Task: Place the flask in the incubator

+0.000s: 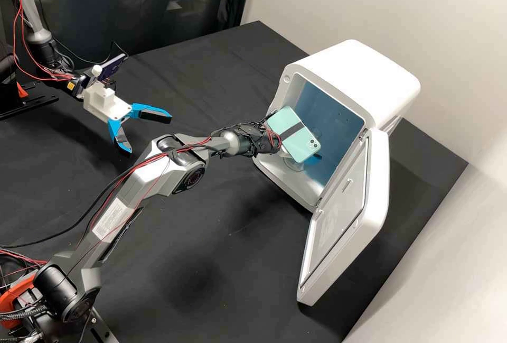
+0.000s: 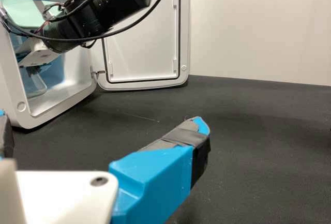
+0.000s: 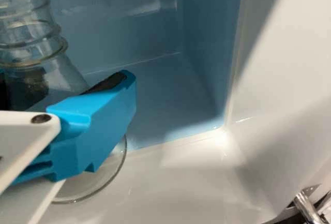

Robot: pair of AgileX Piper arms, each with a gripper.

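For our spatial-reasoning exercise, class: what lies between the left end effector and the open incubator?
In the high view, the right arm crosses the stretch between the left end effector and the incubator, above the black bench.

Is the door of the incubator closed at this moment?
No, the door of the incubator hangs wide open, showing its blue inside.

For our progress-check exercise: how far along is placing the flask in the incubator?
Done: the door of the incubator is open and the flask sits inside, near the front lip. In hand: the right gripper holds it. To do: release and withdraw. The left gripper hovers open over the bench.
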